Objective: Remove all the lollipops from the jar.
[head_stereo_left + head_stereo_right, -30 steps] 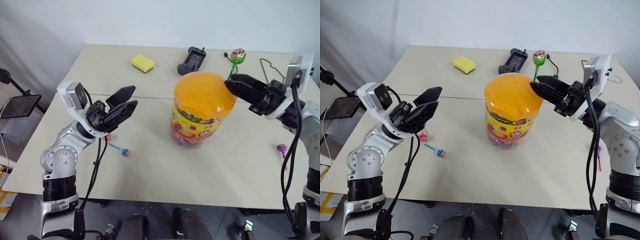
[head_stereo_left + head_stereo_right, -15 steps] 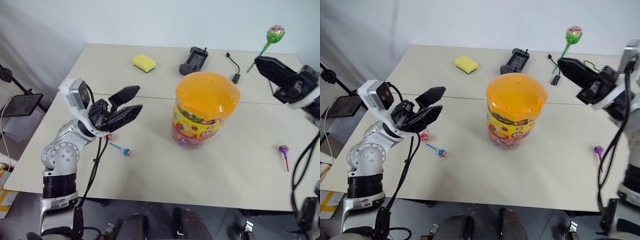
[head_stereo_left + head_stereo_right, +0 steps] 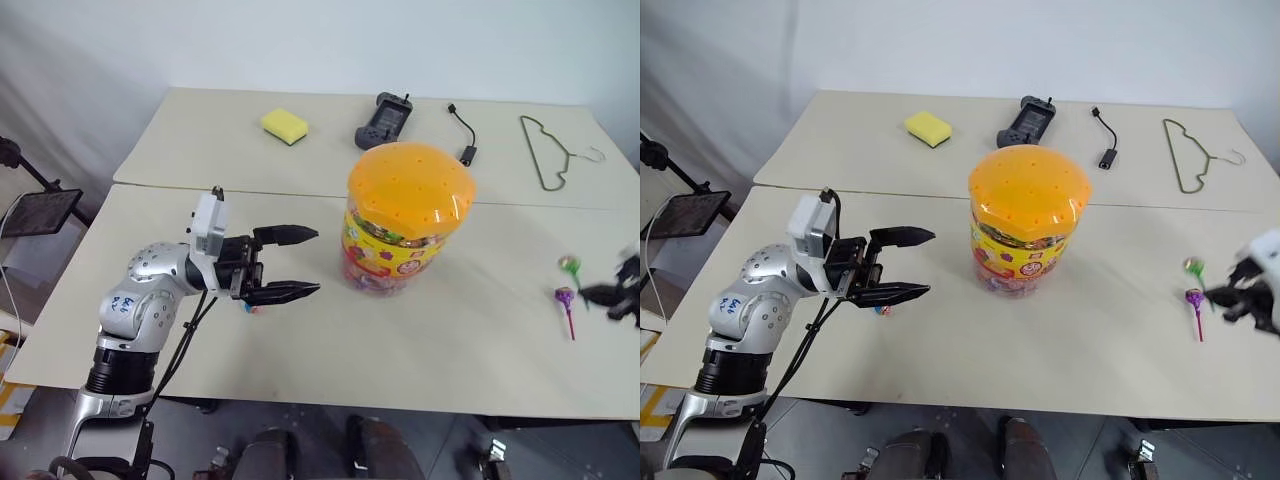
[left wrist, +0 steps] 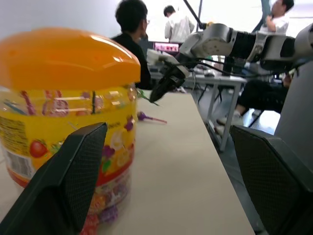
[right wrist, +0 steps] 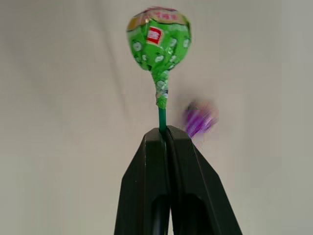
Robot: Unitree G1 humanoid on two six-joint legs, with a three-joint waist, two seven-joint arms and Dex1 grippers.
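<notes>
Worktop [image 3: 300, 140]: beige, against grey wall.
Change: my right gripper [image 5: 163, 131], jaws pinching green lollipop [image 5: 159, 36], swung from above jar [image 3: 408, 215] to frame's right edge, beside purple lollipop [image 3: 566, 297].
Left gripper [image 3: 298, 262]: jaws spread.
Meaning: I expect release next.

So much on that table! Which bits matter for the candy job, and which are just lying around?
Part of the job:
jar
green lollipop, pinched in the right claw
purple lollipop
left claw, open

Just lying about:
sponge
controller
cable
hanger
</notes>
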